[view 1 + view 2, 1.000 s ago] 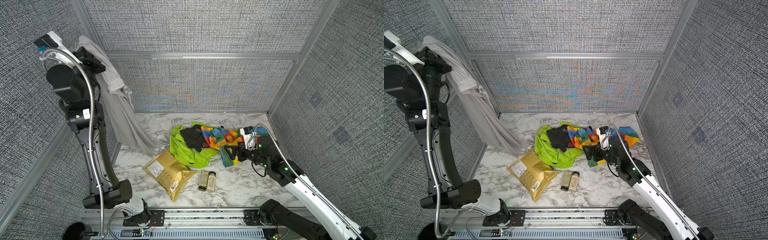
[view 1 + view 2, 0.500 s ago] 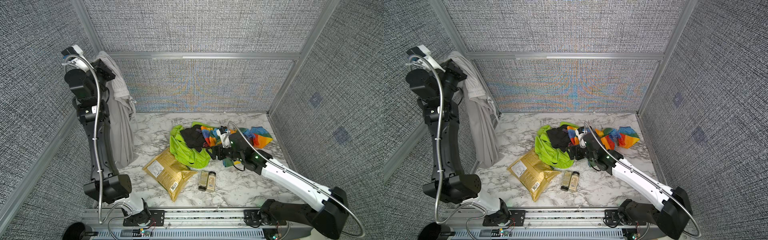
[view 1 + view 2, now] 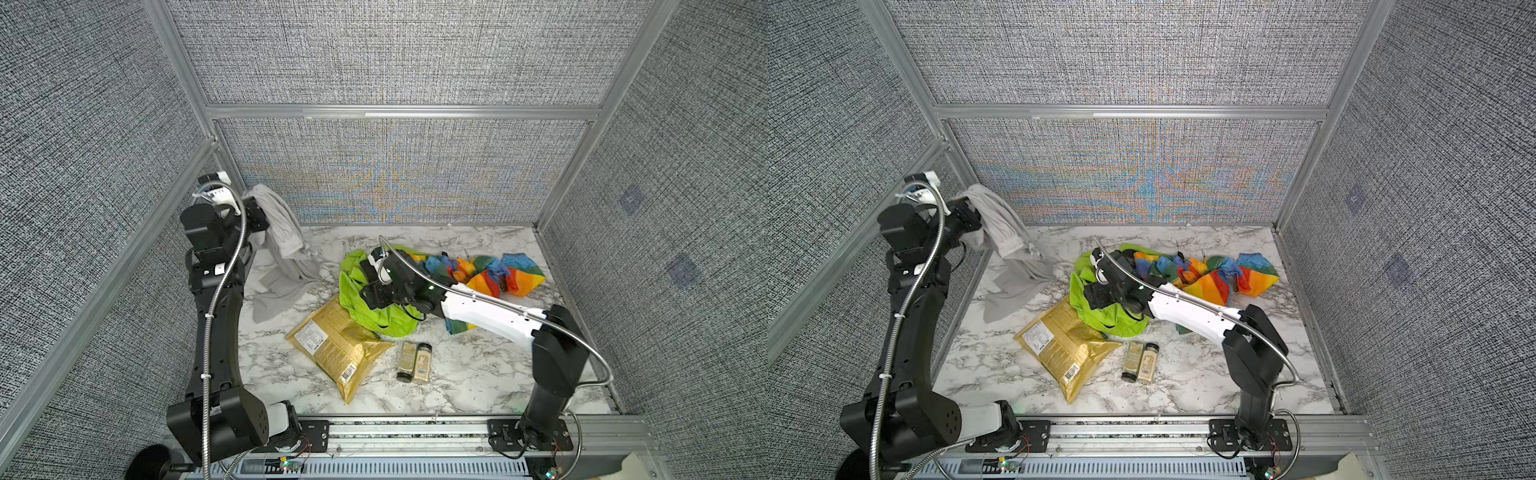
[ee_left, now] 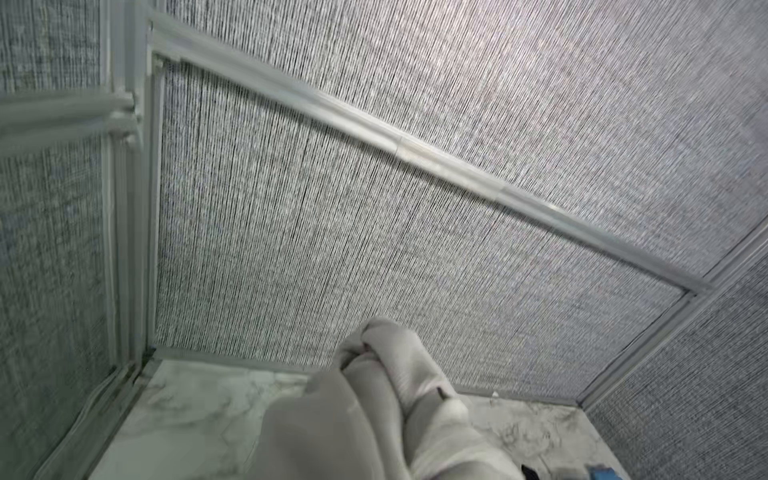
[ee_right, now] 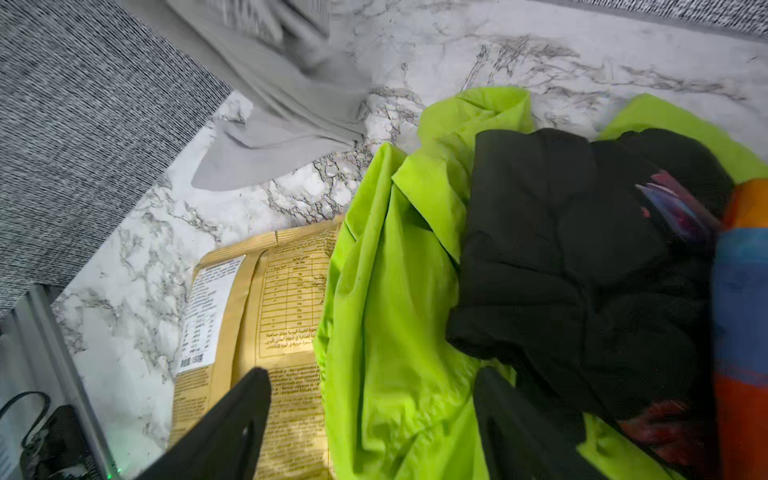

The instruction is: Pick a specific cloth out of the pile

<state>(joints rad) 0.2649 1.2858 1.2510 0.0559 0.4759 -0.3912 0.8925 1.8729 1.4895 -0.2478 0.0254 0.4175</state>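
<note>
Grey woven fabric walls [image 3: 374,54] framed by aluminium rails [image 3: 399,112] enclose a white marble-patterned table [image 3: 478,374], evenly lit.

Soft matt grey cloth [image 3: 284,253], glossy gold bag [image 3: 336,349], smooth marbled tabletop [image 3: 461,374]

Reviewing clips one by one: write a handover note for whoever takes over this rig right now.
Left gripper: shut on the grey cloth, raised at the left rear; the cloth's lower end lies on the table.
Right gripper: open, empty, low over the lime green cloth of the pile.
Done: grey cloth is out, apart from the pile.
Left: probably set it down clear and release.
</note>
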